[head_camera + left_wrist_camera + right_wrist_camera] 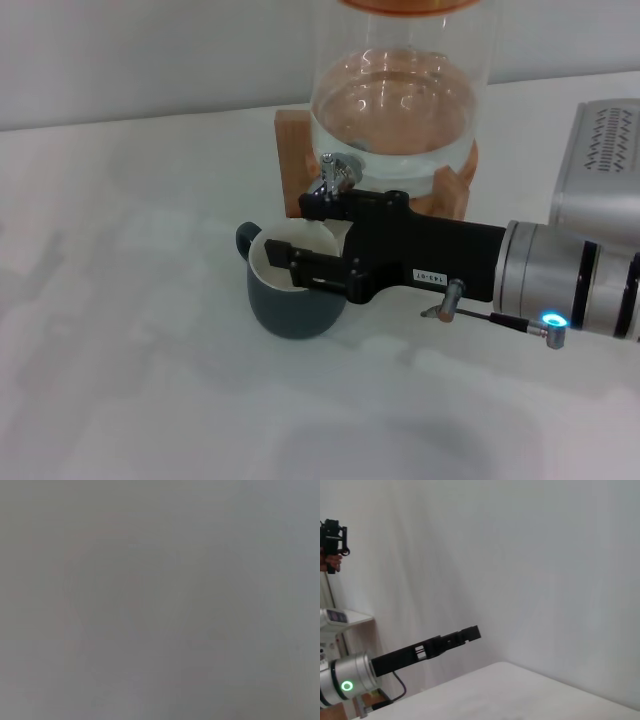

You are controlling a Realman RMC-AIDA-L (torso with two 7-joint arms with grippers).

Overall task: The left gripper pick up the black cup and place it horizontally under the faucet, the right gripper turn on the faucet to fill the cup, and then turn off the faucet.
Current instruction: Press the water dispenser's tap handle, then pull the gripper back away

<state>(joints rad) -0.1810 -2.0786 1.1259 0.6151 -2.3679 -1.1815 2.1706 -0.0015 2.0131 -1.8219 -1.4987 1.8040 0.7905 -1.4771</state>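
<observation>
A: Black, squat and cream-lined, the cup [290,300] stands upright on the white table [130,380] in the head view, directly below the faucet [338,172], its loop handle at about ten o'clock.

B: And the faucet?

A: Chrome, with its lever up, fitted low on the glass dispenser [395,100], which holds water and sits on a wooden stand [292,160] at twelve o'clock from the cup.

B: Where is the right gripper?

A: The right gripper [312,235] reaches in from three o'clock, its blocky black body lying across the cup's mouth. One finger tip sits right at the faucet's base, the other hangs over the cup's cream interior. The fingers are parted, grasping nothing that can be seen.

B: Any writing?

A: A small white label [428,275] on the gripper's side carries dark characters, too small to read. A blue ring light [552,322] glows on the silver wrist.

B: The left gripper?

A: Seen only from the right wrist camera: the left gripper [470,632] is held out in the air before a pale wall, well apart from the cup, on a silver arm with a green ring light [346,686]. Side-on, its fingers cannot be judged. The left wrist camera shows only featureless grey.
</observation>
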